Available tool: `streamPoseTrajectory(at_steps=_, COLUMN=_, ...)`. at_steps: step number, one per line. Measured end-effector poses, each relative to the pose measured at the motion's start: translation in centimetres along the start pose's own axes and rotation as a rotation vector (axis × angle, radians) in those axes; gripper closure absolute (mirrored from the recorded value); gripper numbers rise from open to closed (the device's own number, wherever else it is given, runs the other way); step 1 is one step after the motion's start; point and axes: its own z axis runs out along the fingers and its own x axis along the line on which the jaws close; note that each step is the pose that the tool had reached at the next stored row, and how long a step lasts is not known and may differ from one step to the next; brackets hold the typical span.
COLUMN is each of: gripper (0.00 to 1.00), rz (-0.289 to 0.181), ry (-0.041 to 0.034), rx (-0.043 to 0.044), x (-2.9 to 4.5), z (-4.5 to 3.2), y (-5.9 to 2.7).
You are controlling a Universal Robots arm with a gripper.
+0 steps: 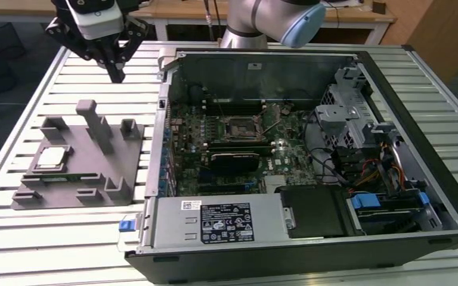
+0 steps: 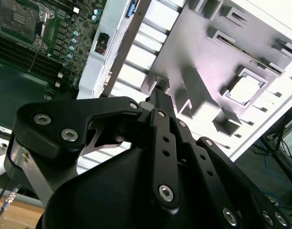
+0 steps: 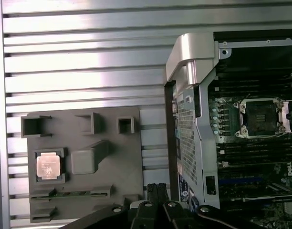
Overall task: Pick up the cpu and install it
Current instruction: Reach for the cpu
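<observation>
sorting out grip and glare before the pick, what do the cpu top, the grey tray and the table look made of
The cpu: likely metal, a pale silvery top with a dull sheen. The grey tray: probably moulded or printed plastic, matte and uniform grey with blocky posts. The table: seemingly aluminium, with bright ribbed slats catching the light.

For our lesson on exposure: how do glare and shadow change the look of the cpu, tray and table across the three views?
Second wrist view: the grey tray washes out near white, the cpu glares white, the gripper is a dark mass. First wrist view: bright bands streak the table slats. Exterior view: even light, with the computer case dimmer inside.
</observation>
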Motion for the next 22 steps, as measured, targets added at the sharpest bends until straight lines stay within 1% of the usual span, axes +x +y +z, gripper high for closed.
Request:
streamPoseTrajectory(at_steps=13, gripper=0.89, rz=0.0, ry=0.0002, rx=0.0001, x=1.37, z=0.09, y=-0.11)
streamPoseTrajectory(at_steps=22, gripper=0.89, rz=0.0, ry=0.0002, rx=0.0, x=2.87, z=0.16, y=-0.22)
